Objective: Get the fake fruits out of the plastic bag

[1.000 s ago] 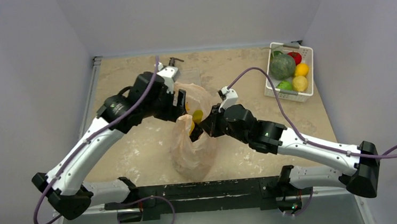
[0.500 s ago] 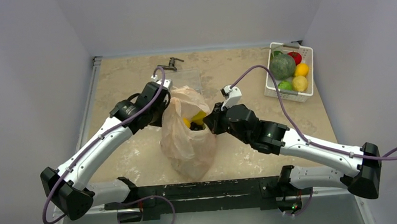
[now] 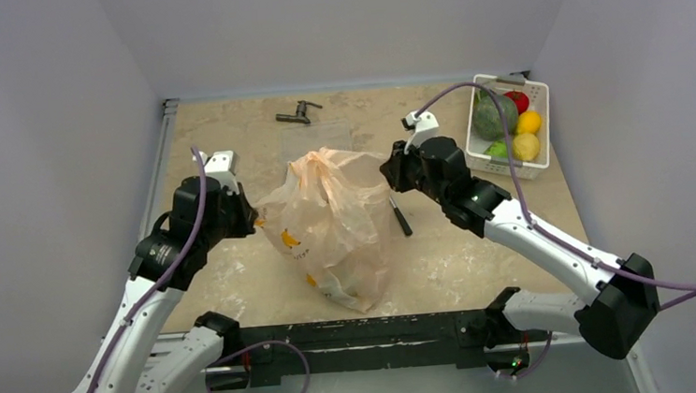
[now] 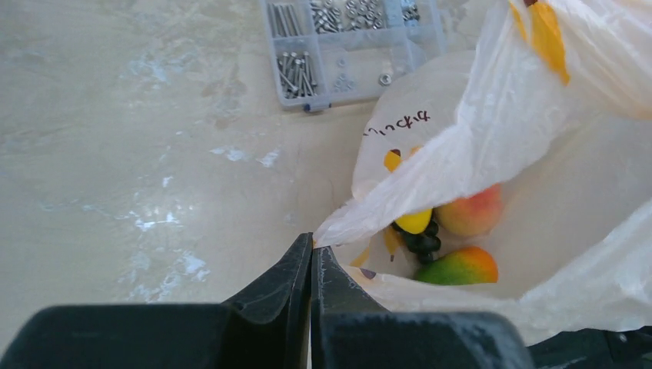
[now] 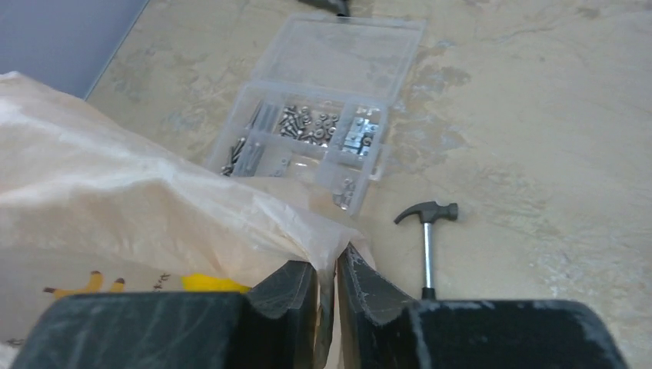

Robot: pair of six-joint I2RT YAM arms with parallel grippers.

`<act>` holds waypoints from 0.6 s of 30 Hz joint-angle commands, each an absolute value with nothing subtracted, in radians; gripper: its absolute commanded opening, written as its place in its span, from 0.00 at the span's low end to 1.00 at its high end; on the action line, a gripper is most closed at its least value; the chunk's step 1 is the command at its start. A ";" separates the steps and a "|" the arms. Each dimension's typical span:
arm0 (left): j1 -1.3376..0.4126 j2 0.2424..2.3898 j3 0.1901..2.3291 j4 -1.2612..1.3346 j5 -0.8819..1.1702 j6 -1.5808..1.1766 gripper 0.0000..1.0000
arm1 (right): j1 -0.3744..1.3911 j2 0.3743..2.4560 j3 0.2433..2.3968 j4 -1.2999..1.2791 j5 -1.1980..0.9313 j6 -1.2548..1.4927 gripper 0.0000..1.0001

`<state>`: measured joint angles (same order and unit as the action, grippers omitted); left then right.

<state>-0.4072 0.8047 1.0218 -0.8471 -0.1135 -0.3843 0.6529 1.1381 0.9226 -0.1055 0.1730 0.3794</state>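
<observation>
As my left gripper [image 4: 311, 257] and right gripper [image 5: 327, 270] pinch the plastic bag [image 3: 337, 218], it's stretched wide; fake fruits [image 4: 470, 214] inside, at least four.

Each arm, the left arm [image 3: 133, 312] and the right arm [image 3: 545, 242], has white shells between bulky black joints, and a purple cable [image 3: 509, 142] trails along it. The left gripper [image 4: 311, 244] and right gripper [image 5: 327, 260] end in matte black, wedge-shaped jaws.

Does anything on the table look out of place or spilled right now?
Nothing looks spilled or damaged. Two things seem stray: a small hammer lying flat on the table right beside the plastic bag, and a clear parts box of screws just beyond the bag. Both are hardware, not fruit.
</observation>
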 commanded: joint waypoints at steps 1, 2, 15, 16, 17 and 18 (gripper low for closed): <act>-0.400 0.807 0.961 -0.723 0.063 -0.427 0.00 | 0.664 1.180 1.064 -0.199 0.090 0.257 0.22; -0.400 0.808 0.958 -0.721 0.082 -0.433 0.00 | 0.667 1.191 1.110 -0.272 0.091 0.257 0.29; -0.402 0.792 0.954 -0.736 0.187 -0.500 0.00 | 0.966 1.003 1.184 -0.387 0.004 0.071 0.95; -0.401 0.792 0.953 -0.735 0.188 -0.500 0.00 | 0.997 1.009 1.178 -0.365 -0.021 0.045 0.96; -0.400 0.792 0.952 -0.735 0.187 -0.498 0.00 | 1.035 1.016 1.166 -0.340 -0.038 0.018 0.97; -0.400 0.791 0.949 -0.733 0.184 -0.498 0.00 | 1.074 1.026 1.153 -0.319 -0.042 -0.021 0.97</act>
